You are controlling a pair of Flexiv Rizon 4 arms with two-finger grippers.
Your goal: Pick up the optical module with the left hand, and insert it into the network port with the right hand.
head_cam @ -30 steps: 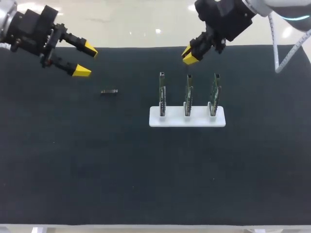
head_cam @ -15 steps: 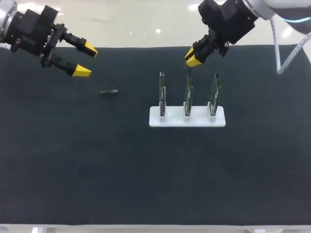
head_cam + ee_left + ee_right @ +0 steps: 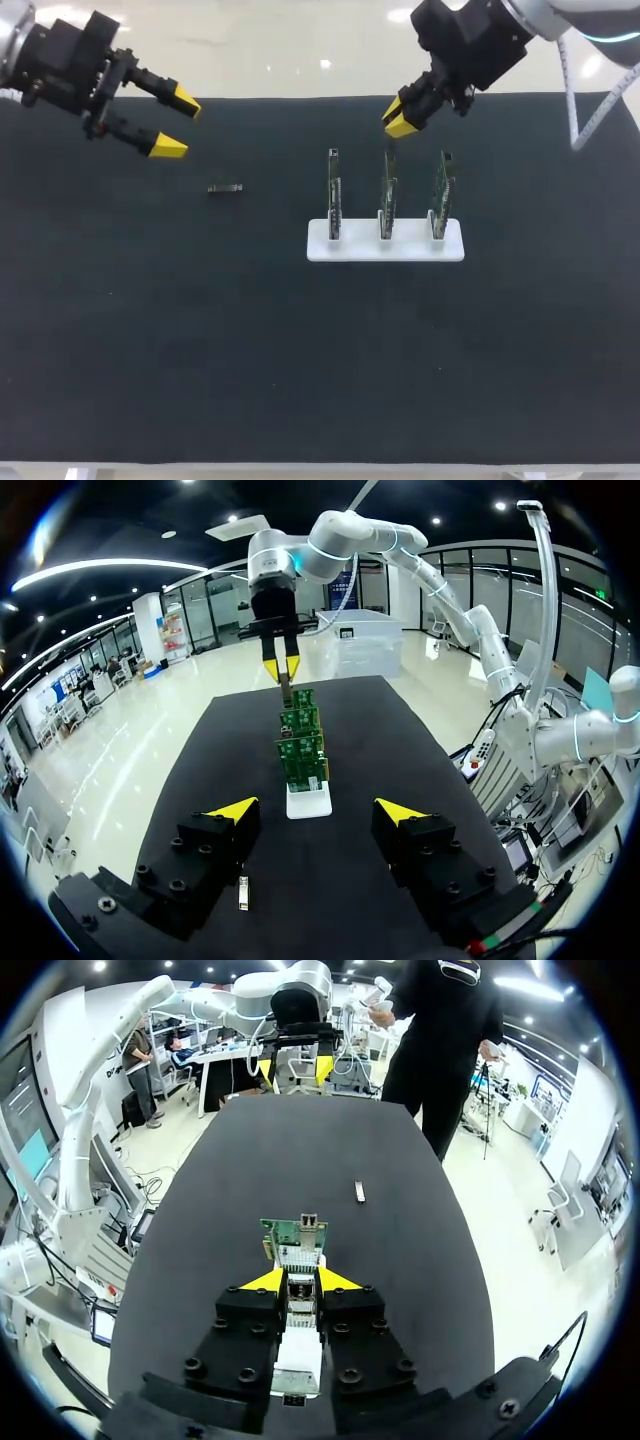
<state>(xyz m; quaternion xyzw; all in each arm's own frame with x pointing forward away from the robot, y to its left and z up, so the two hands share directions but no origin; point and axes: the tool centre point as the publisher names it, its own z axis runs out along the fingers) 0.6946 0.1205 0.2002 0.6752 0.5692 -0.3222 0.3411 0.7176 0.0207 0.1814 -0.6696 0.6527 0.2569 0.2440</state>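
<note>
1. Judging from how things lay, I was well into the task: one optical module was already in my right gripper, and another was lying flat on the table (image 3: pixel 150 330), touched by nothing, well apart from the white holder (image 3: pixel 410 248) with its three upright boards.
2. My left gripper (image 3: pixel 177 122) hung in the air near the module on the table, a little behind it, with its fingers wide apart and nothing between them.
3. My right gripper (image 3: pixel 398 117) hovered above the far end of the middle board (image 3: pixel 387 190). Its fingers were only slightly apart and held an optical module.
4. Only one step was left for the module in my right gripper, I think: to push it into the network port (image 3: pixel 309 1222).
5. The port was hard to make out. In the right wrist view I saw a small metal cage on the top of the nearest board, but its opening I could not see.
6. The module was very small in every view, so I could not tell which end was its front.
</note>
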